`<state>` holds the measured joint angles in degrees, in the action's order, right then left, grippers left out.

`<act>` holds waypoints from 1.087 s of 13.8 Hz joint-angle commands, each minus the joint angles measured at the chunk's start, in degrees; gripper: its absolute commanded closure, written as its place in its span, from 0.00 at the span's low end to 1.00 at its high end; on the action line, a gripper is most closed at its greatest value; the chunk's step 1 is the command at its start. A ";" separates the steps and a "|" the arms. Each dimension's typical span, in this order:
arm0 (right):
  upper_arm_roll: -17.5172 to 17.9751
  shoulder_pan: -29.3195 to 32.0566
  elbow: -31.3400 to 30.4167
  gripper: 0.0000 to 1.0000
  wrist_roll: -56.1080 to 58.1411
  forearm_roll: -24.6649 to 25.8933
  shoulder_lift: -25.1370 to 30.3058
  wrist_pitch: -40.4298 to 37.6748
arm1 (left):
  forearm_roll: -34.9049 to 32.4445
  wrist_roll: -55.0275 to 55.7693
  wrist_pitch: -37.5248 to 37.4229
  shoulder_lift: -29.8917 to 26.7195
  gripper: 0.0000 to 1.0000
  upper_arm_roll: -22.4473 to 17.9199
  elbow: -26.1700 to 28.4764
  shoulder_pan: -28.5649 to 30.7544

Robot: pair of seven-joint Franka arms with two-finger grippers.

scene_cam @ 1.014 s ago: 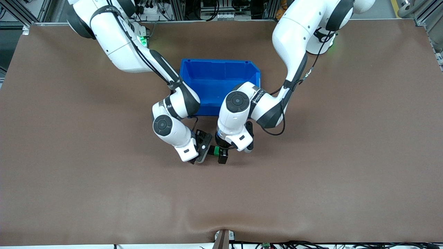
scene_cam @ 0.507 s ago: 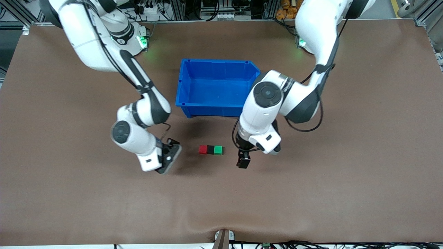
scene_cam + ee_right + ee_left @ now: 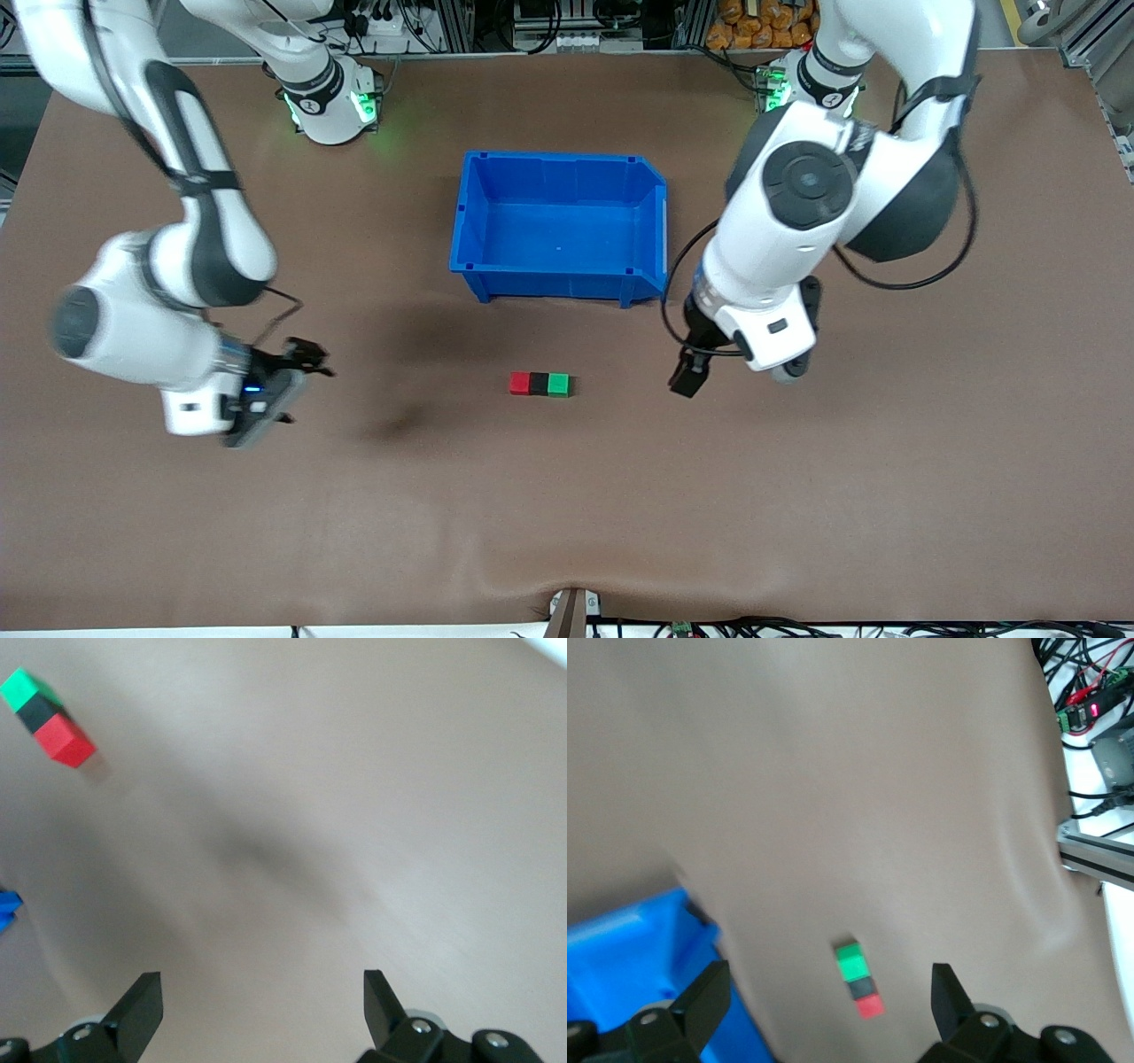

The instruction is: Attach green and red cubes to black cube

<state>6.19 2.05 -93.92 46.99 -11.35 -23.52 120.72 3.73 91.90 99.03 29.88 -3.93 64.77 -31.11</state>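
The red cube [image 3: 519, 383], the black cube [image 3: 538, 383] and the green cube [image 3: 558, 383] lie joined in one row on the brown table, black in the middle, nearer to the front camera than the blue bin. My left gripper [image 3: 689, 377] is open and empty, up over the table toward the left arm's end from the row. Its wrist view shows the green cube [image 3: 850, 962], black cube [image 3: 861, 989] and red cube [image 3: 870, 1006] between its fingers' lines, well below my left gripper [image 3: 826, 979]. My right gripper [image 3: 270, 408] is open and empty, over bare table toward the right arm's end. Its wrist view shows my right gripper [image 3: 257, 985] and the row: green cube [image 3: 18, 687], black cube [image 3: 37, 711], red cube [image 3: 64, 738].
The blue bin [image 3: 558, 158] stands open and empty at mid table, farther from the front camera than the cubes; it also shows in the left wrist view [image 3: 629, 939]. The table's front edge with cables shows in the left wrist view [image 3: 1090, 709].
Both grippers have let go of the cubes and drawn away, each toward its own end of the table and upward. The three cubes stay joined in a row on the table.
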 commanded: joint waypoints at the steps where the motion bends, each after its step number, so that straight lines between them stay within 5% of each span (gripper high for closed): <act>1: 0.58 3.83 -3.03 0.00 -2.15 -0.34 7.85 -2.49 | 0.22 -10.47 -6.62 -4.91 0.00 0.24 1.85 3.24; 8: 0.23 6.31 -1.54 0.00 -27.70 11.34 21.57 -17.06 | -2.23 -45.52 -19.29 -15.28 0.00 0.15 4.83 12.20; 11: -5.38 0.88 2.76 0.00 -37.29 11.00 22.11 -27.01 | -6.54 -59.07 -21.24 -18.10 0.00 0.15 6.68 13.62; 15: -5.75 0.32 0.67 0.00 -46.73 10.29 25.09 -29.23 | -8.55 -70.16 -21.33 -18.46 0.00 0.06 6.34 17.48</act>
<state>1.42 3.01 -91.82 3.42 -1.24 -0.42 92.42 -2.55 26.73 77.73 12.79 -4.17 69.56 -15.30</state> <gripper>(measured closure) 0.000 0.000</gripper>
